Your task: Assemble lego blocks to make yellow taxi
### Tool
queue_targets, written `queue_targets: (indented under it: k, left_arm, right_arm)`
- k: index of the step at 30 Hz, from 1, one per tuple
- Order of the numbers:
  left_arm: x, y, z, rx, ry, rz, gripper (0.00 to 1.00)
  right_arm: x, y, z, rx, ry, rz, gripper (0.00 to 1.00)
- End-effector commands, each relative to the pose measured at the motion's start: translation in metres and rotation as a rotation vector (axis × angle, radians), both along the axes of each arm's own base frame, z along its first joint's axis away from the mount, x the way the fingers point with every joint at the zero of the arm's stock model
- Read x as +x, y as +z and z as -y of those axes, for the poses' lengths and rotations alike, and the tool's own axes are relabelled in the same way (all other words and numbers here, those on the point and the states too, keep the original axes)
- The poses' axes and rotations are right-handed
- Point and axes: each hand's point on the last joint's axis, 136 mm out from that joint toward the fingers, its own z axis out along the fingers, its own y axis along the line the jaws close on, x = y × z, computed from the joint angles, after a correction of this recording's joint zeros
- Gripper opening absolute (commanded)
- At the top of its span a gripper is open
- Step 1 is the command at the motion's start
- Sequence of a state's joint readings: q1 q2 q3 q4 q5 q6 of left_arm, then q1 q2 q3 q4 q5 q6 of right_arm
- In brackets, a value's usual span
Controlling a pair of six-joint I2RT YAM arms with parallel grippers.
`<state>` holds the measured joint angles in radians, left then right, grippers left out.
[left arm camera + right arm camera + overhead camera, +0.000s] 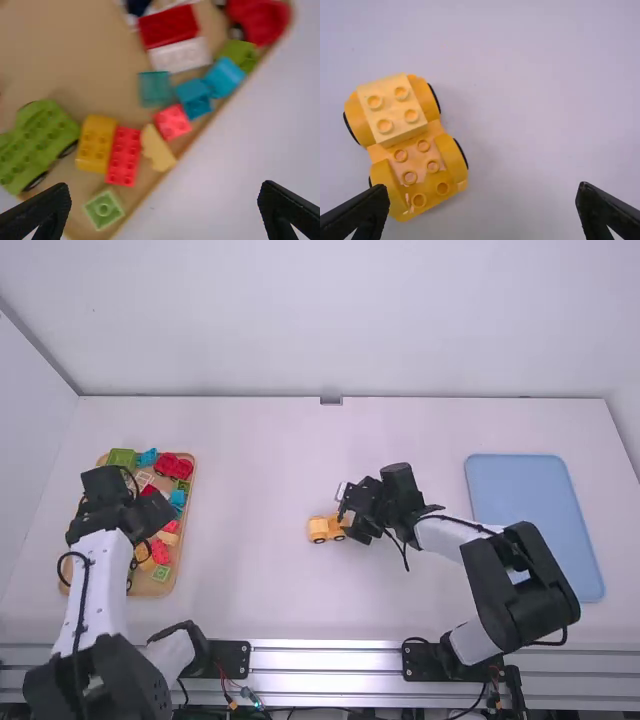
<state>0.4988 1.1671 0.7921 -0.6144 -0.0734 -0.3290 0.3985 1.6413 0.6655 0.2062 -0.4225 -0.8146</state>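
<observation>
My right gripper (350, 512) is low over the middle of the table, beside a yellow wheeled car base (320, 529). In the right wrist view the yellow car base (415, 170) carries a paler yellow block (392, 109) on one end, and the right gripper (482, 210) stands open with nothing between its fingers. My left gripper (150, 525) hangs over the wooden tray of blocks. In the left wrist view the left gripper (164, 210) has its fingers wide apart, above a yellow block (96, 143), a red block (124, 156) and a pale yellow curved piece (157, 149).
The wooden tray (152, 588) at the left holds many loose blocks, among them a green wheeled base (40, 142), a pale green block (104, 209) and a teal block (155, 88). A blue tray (535, 510) lies at the right, beyond the right arm.
</observation>
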Motion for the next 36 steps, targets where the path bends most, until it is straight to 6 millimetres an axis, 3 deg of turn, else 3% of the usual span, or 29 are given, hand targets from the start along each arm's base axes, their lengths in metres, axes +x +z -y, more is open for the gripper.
queue_targets:
  k: [1, 8, 10, 11, 14, 15, 20, 21, 24, 32, 34, 36]
  left_arm:
    - [-0.012, -0.016, -0.023, -0.021, 0.063, -0.076, 0.99]
    - [-0.027, -0.06, -0.054, -0.129, 0.117, -0.222, 0.99]
    - [-0.022, -0.067, -0.053, -0.16, 0.104, -0.217, 0.96]
    - [-0.009, -0.073, -0.048, -0.194, 0.024, -0.195, 0.85]
    - [0.007, -0.079, -0.039, -0.27, -0.029, -0.158, 0.82]
    - [0.007, -0.081, -0.038, -0.289, 0.001, -0.163, 0.87]
    - [0.008, -0.083, -0.04, -0.313, 0.11, -0.157, 0.89]
    - [0.01, -0.083, -0.035, -0.364, 0.177, -0.134, 0.91]
    - [0.011, -0.082, -0.021, -0.463, 0.257, -0.112, 0.86]
    - [0.034, -0.07, -0.001, -0.627, 0.207, 0.017, 0.89]
    - [0.037, -0.068, 0.002, -0.651, 0.197, 0.034, 1.0]
    - [0.045, -0.063, 0.011, -0.684, 0.153, 0.066, 0.99]
  right_arm:
    - [0.0, 0.007, 0.001, 0.003, -0.009, 0.014, 0.98]
    - [0.005, 0.006, 0.007, -0.015, -0.034, 0.024, 0.99]
    - [0.005, 0.006, 0.007, -0.015, -0.035, 0.025, 0.98]
    - [0.006, 0.006, 0.007, -0.015, -0.034, 0.026, 0.98]
    - [0.006, 0.007, 0.006, -0.014, -0.034, 0.027, 0.98]
    - [0.006, 0.007, 0.006, -0.014, -0.034, 0.028, 0.98]
    - [0.006, 0.007, 0.007, -0.016, -0.037, 0.029, 0.98]
    - [0.007, 0.007, 0.007, -0.017, -0.04, 0.034, 0.98]
    - [0.012, 0.009, 0.008, -0.019, -0.05, 0.056, 0.98]
    - [0.025, 0.016, 0.01, 0.011, -0.143, 0.063, 0.98]
    - [0.027, 0.016, 0.012, 0.008, -0.161, 0.065, 0.98]
    - [0.027, 0.016, 0.012, 0.008, -0.159, 0.064, 0.98]
